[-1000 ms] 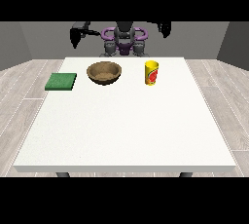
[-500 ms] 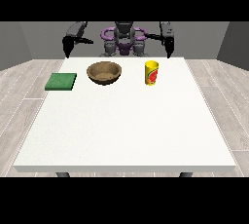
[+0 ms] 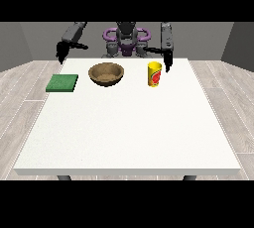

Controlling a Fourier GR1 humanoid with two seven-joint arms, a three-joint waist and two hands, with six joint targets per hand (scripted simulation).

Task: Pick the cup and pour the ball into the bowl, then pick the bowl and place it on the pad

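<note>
A: Near half of the tabletop (image 3: 129, 138) has nothing on it that matters. All the task items sit in a row towards the robot's edge.

B: Order?

A: From the view's left: green pad (image 3: 62, 83), wooden bowl (image 3: 105, 73), yellow cup (image 3: 155, 74). Pad and bowl near each other but apart, bowl and cup likewise. Cup upright. Can't see the ball from here, so presumably it's inside the cup.

B: Hands?

A: Hand at the view's right (image 3: 167, 61) hangs just behind and to the outer side of the cup, pointing down, not touching it as far as I can tell. Hand at the view's left (image 3: 61, 52) is up past the pad's far corner, off the tabletop edge, holding nothing. Fingers of both too small to read, so I can't tell whether they're apart or together.

B: So which step?

A: Approach for the first pick, I'd say. Cup not grasped, nothing poured, bowl not on the pad.

B: Next move needs what?

A: Hand at the view's right has to drop level with the cup's side and close around it, keeping it upright. Then lift and tip over the bowl.

B: Obstructions?

A: None in the path. Risk is the hand nudging the cup over on the way in, since it's close. Bowl is near enough that the pour is a short carry.
</note>
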